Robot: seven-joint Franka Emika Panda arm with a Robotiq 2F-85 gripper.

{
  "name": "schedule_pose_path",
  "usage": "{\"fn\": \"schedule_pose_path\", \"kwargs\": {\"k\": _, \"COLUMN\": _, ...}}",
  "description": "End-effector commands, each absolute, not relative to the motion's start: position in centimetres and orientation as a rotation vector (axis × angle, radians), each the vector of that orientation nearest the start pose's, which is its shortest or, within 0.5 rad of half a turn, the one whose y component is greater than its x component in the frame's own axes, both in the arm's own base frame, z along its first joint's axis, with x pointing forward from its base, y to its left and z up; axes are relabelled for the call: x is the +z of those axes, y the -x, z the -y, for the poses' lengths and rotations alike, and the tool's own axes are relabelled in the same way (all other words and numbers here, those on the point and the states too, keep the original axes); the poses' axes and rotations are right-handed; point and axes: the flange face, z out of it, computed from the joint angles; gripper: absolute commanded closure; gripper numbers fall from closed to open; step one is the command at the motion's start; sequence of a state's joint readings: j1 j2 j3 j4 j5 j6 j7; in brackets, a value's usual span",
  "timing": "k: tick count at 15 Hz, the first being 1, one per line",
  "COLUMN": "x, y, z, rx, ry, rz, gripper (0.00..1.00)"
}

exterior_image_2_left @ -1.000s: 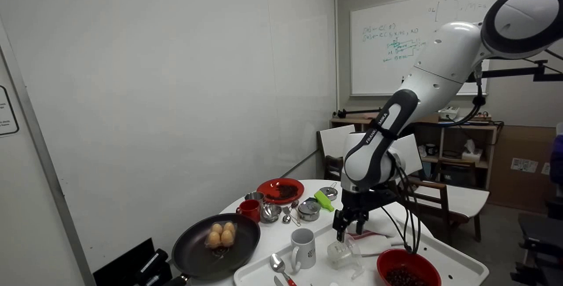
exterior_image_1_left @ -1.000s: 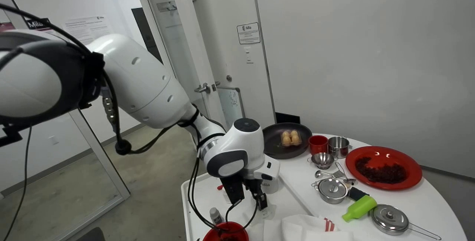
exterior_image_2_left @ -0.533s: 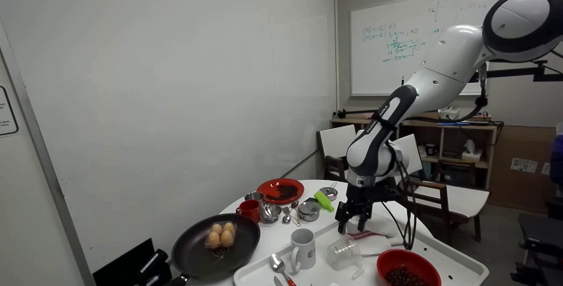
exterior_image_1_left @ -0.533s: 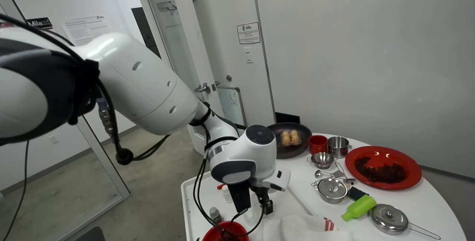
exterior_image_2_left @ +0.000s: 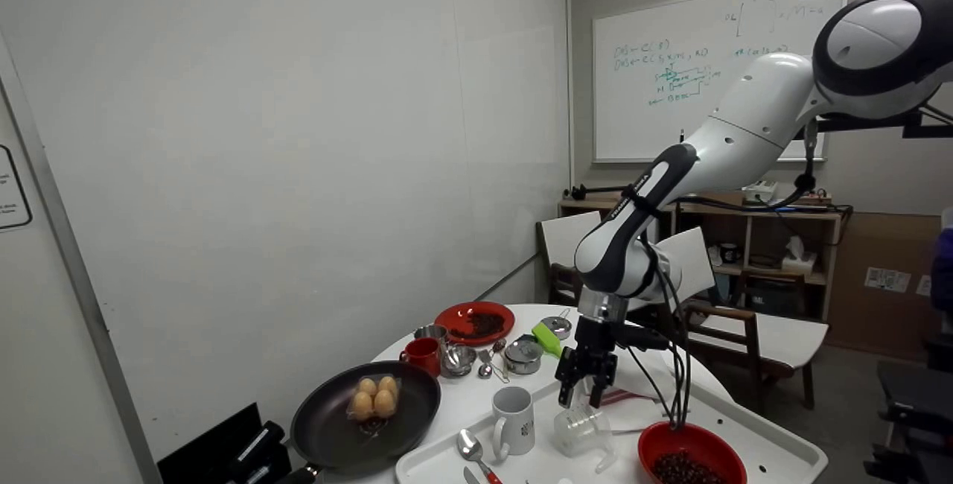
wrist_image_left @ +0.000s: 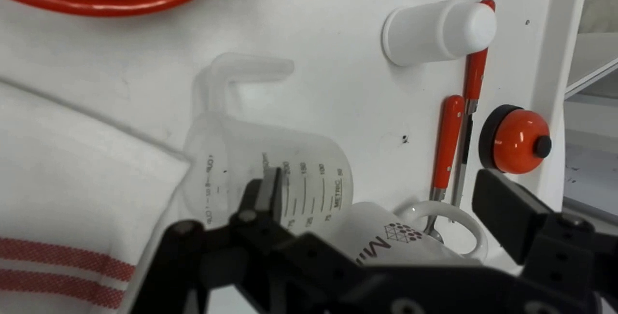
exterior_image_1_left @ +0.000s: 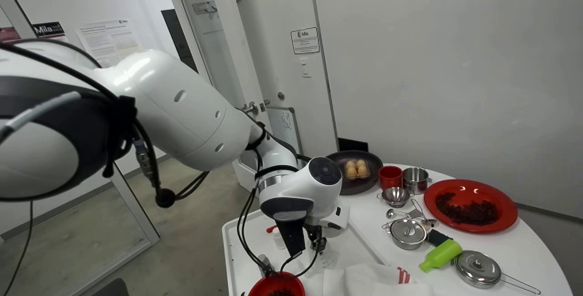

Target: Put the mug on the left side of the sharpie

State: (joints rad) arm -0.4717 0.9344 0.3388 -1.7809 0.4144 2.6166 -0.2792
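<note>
Gripper (wrist_image_left: pixel 379 195), fingers apart; I should centre it on the mug (exterior_image_2_left: pixel 516 422), clear of the measuring cup (exterior_image_2_left: pixel 581 430); sharpie unresolved.

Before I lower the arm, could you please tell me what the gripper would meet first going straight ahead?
Most likely the clear measuring cup, which appears below the downward-pointing gripper; exact depth is unclear.

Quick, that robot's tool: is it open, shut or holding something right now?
Tool: open, holding nothing; the mug stands upright, apart from it.
</note>
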Motion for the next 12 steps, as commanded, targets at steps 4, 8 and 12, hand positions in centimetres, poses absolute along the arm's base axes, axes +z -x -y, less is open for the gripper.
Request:
{"fn": "schedule_pose_path", "kwargs": {"k": 4, "x": 3.9, "y": -61.8, "z": 12.2, "rx": -0.006, "ry": 2.594, "rz": -0.511, "gripper": 0.00}}
{"fn": "schedule_pose_path", "kwargs": {"k": 8, "x": 3.7, "y": -61.9, "z": 12.8, "rx": 0.004, "ry": 2.588, "rz": -0.517, "gripper": 0.00}}
{"fn": "schedule_pose_path", "kwargs": {"k": 12, "x": 4.3, "y": -62.1, "z": 12.9, "rx": 0.000, "ry": 2.585, "rz": -0.512, "gripper": 0.00}}
